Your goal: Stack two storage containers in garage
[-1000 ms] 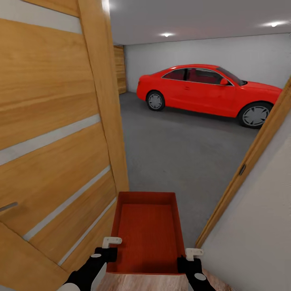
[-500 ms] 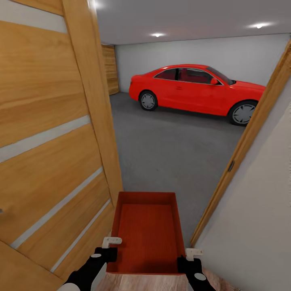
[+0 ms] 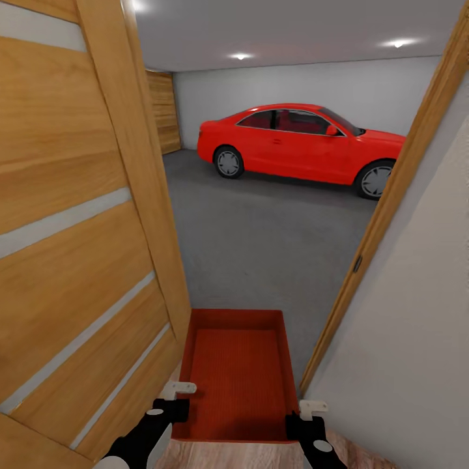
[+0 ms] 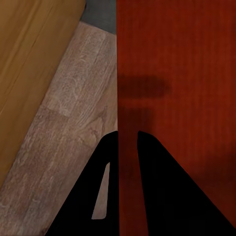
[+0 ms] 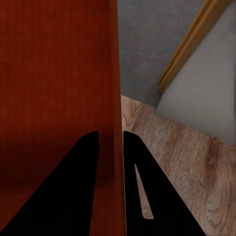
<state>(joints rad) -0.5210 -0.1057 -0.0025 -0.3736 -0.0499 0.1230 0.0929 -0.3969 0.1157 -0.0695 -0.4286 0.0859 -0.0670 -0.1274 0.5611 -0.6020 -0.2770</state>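
Note:
An orange-red storage container (image 3: 238,374) with a ribbed bottom hangs level in front of me, held at its two side walls. My left gripper (image 3: 174,400) is shut on its left wall, my right gripper (image 3: 307,417) on its right wall. The left wrist view shows the container wall (image 4: 129,98) clamped between the black fingers (image 4: 105,162). In the right wrist view the opposite wall (image 5: 112,98) sits between that gripper's fingers (image 5: 88,162). Through the doorway lies the garage with its dark grey concrete floor (image 3: 260,241).
An open wooden door (image 3: 78,247) stands close on the left. The right door frame (image 3: 391,202) and a white wall (image 3: 417,339) crowd the right side. A red car (image 3: 293,146) is parked at the garage's far wall. Light wood planks (image 4: 73,147) are underfoot.
The whole view has shifted: door frame, car and garage slide left and the right wall fills more of the picture. The container and both grippers keep their place in the view.

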